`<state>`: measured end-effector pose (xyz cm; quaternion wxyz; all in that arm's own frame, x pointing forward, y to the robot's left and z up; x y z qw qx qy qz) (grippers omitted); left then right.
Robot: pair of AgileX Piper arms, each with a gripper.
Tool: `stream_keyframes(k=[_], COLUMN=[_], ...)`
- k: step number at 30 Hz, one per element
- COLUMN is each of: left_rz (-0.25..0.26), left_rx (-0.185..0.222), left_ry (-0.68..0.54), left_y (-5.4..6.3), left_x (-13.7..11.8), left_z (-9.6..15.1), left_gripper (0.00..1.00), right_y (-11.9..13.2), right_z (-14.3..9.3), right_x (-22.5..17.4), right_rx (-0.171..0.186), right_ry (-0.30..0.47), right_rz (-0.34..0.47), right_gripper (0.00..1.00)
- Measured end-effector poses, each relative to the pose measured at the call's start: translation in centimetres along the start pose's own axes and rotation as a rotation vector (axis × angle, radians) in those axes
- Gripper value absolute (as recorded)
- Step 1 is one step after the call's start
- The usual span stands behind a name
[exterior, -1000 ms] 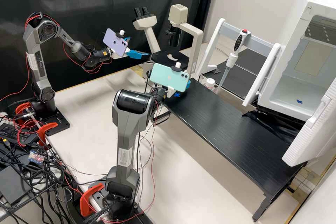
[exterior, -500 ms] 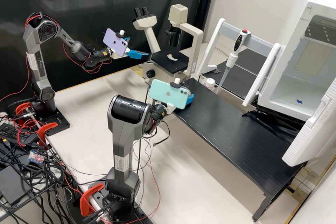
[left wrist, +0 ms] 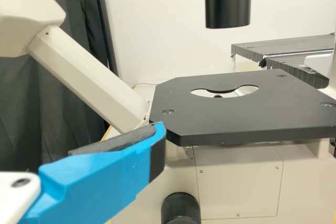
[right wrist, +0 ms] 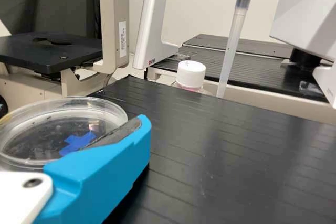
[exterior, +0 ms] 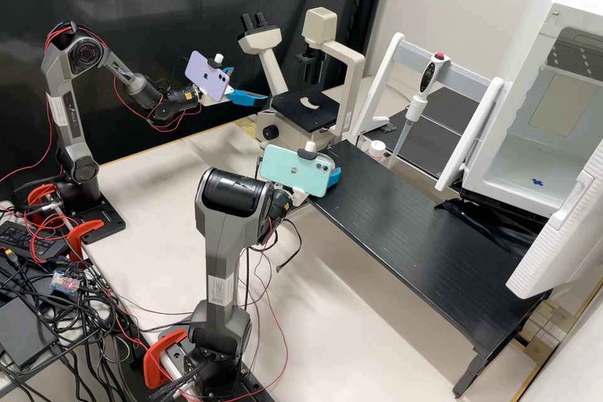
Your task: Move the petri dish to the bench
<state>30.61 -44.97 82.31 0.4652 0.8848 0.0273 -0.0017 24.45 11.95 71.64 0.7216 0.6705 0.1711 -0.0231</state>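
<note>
**At the petri dish (right wrist: 47,124) by the bench (right wrist: 231,150) corner**

Apparently holding the right gripper (exterior: 336,177) open beside it, over the corner nearest the microscope (exterior: 295,114); being round, not needing turning. Holding the left gripper (exterior: 250,86) spread, farther off.

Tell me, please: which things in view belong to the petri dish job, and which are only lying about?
For the job:
- petri dish, beside the right gripper's blue side
- black bench, where the dish should go

Probably only standing or lying about:
- microscope
- pipette, hanging on its stand
- bottle with white cap
</note>
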Motion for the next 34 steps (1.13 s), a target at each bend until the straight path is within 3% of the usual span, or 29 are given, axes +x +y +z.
stream_keyframes(k=[4,14,19,23,27,29,34], left_rz=[0.0,0.0,0.0,0.0,0.0,0.0,0.0], left_rx=[0.0,0.0,0.0,0.0,0.0,0.0,0.0], left_ry=[0.0,0.0,0.0,0.0,0.0,0.0,0.0], left_y=[0.0,0.0,0.0,0.0,0.0,0.0,0.0], left_x=[0.0,0.0,0.0,0.0,0.0,0.0,0.0], left_z=[0.0,0.0,0.0,0.0,0.0,0.0,0.0], left_gripper=[1.0,1.0,1.0,1.0,1.0,1.0,1.0], right_y=[0.0,1.6,3.4,5.2,6.6,7.0,7.6], right_z=[0.0,-0.2,-0.9,-1.1,-0.1,0.5,2.6], right_x=[0.0,-2.5,-5.8,-7.7,-8.3,-8.4,-8.1], right_rx=[-0.02,-0.02,-0.027,-0.01,0.029,0.033,0.12], right_ry=[-0.002,0.031,0.141,0.177,0.103,0.07,0.006], right_rz=[0.003,0.042,0.133,0.279,0.404,0.43,0.467], right_gripper=[1.0,1.0,1.0,1.0,1.0,1.0,1.0])
